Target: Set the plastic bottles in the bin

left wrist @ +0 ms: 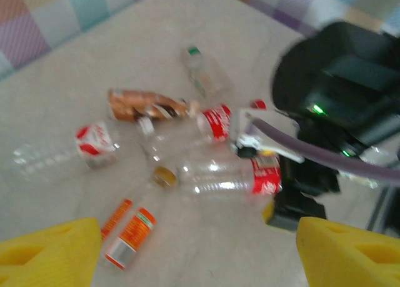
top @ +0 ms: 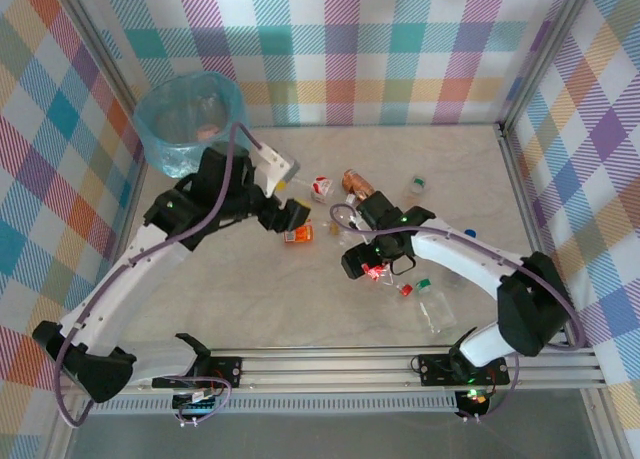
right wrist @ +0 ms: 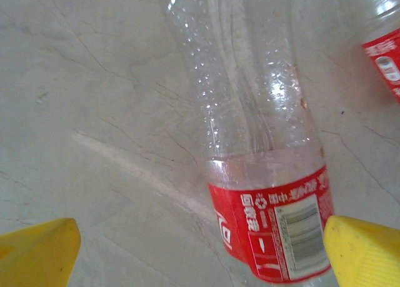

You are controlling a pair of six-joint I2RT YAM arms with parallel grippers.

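Between right jaws, red-labelled bottle [right wrist: 262, 174]; overhead, bin [top: 170, 154]

A pale marbled table [top: 300, 309] is carrying scattered plastic bottles [top: 355, 186] across its middle, while the bin [top: 165, 154] is standing at its far-left corner.

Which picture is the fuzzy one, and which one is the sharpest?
Left wrist view: fuzzy all over, with the bottles soft and the right arm a dark smear. Right wrist view: sharpest, showing the bumps and barcode on the red-label bottle, plus a small bright glint. Top external view: evenly lit, with faint shadows on the table.
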